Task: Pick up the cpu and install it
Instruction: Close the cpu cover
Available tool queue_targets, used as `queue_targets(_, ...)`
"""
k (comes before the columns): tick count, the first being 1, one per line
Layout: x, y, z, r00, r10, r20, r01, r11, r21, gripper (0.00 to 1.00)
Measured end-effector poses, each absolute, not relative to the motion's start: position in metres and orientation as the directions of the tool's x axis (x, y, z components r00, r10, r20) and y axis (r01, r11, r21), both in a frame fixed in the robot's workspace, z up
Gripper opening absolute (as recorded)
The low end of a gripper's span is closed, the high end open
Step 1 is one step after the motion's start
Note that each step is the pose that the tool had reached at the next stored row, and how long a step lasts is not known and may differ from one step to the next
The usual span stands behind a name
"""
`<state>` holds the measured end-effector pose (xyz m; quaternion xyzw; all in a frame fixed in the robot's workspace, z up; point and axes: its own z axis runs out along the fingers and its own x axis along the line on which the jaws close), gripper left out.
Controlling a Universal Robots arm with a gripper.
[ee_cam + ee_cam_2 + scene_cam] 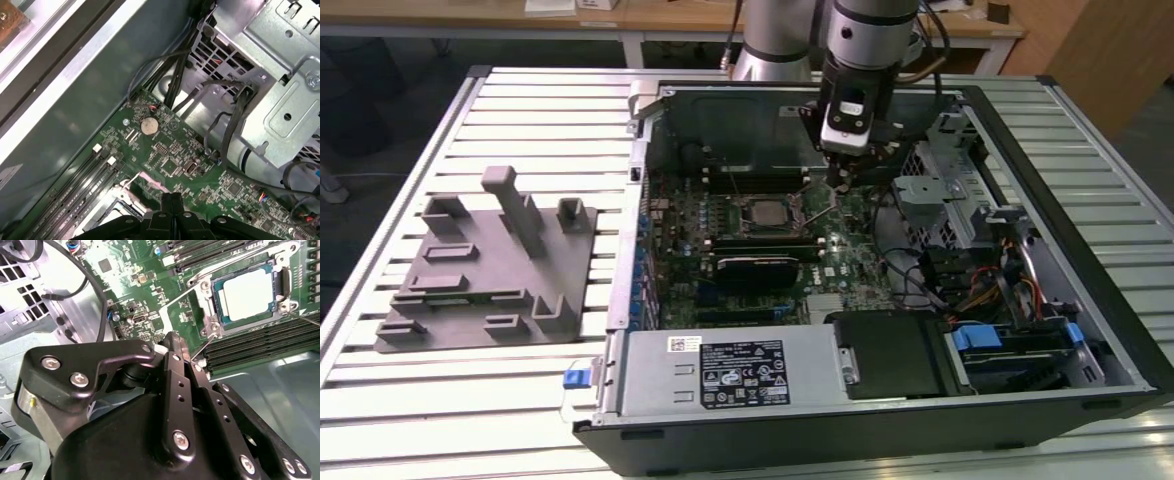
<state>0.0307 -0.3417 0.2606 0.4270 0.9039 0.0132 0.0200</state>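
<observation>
The cpu (pixel 247 292), a silvery square with a pale rim, lies flat inside the motherboard socket's metal frame (pixel 210 315); in the exterior view the cpu (pixel 767 212) sits mid-board inside the open computer case. My gripper (pixel 172 342) is shut with nothing between its fingers. It hangs just off one corner of the socket, its tips close to a thin metal lever (pixel 202 351); contact with the lever cannot be told. In the exterior view my gripper (pixel 843 180) points down just to the right of the socket. The first wrist view shows the shut gripper (pixel 171 199) above the green board.
Memory slots (pixel 260 347) run beside the socket. A metal drive cage (pixel 961 190) and loose cables (pixel 987 290) crowd the exterior view's right of the case. A power supply (pixel 720 370) fills the near side. A grey fixture (pixel 494 270) stands on the slatted table (pixel 520 110).
</observation>
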Motion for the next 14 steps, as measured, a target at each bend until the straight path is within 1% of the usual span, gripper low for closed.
queue_targets(14, 0.043, -0.336, 0.255, -0.635, 0.772, -0.024, 0.771, 0.635, 0.041, 0.11)
